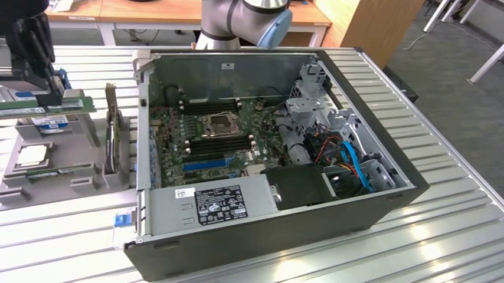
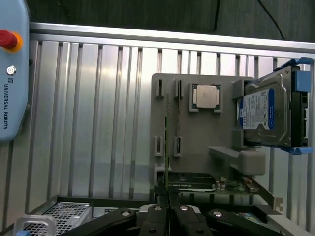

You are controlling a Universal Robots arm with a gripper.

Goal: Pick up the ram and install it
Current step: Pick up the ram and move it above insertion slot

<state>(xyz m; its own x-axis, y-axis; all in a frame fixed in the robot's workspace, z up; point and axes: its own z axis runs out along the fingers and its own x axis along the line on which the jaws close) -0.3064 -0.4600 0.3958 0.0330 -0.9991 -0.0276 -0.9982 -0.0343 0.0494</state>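
**RAM STICK GRIPPED ABOVE THE PARTS HOLDER**

The claw [image 1: 52,99] is closed to a narrow gap and clamps the ram [image 1: 75,107] by its upper long edge. The green stick hangs level beneath the claw, above the grey parts holder [image 1: 23,194]. The holder sits by the edge of the table [image 1: 441,236] on the exterior view's left.

In the wrist view the stick appears edge-on, as a thin line running out from between the fingertips [image 2: 160,221].

Items on the holder:
- a hard drive [image 1: 51,124] with a blue label, directly behind the stick
- a silver processor [image 1: 32,154], lying flat
- an expansion card [image 1: 114,138], standing on edge
- a second green stick [image 1: 59,172], lying low on the holder

The open computer case [image 1: 275,236] stands mid-table, just beside the holder, with its motherboard [image 1: 169,138] exposed. The ram is well apart from the motherboard.
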